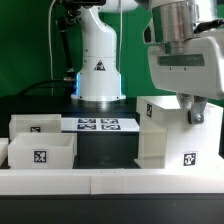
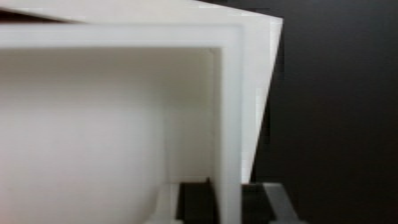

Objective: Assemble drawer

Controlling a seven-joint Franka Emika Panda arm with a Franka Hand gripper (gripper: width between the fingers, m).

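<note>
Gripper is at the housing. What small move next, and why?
Probably open the gripper to release the housing wall: the wrist view shows that thin wall between its jaws, though contact is unclear. The front tray and rear tray sit apart, at the exterior view's left.

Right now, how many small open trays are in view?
2, both at the exterior view's left: one tray in front, by the rail, and a second tray just behind it. The housing may hide more.
</note>
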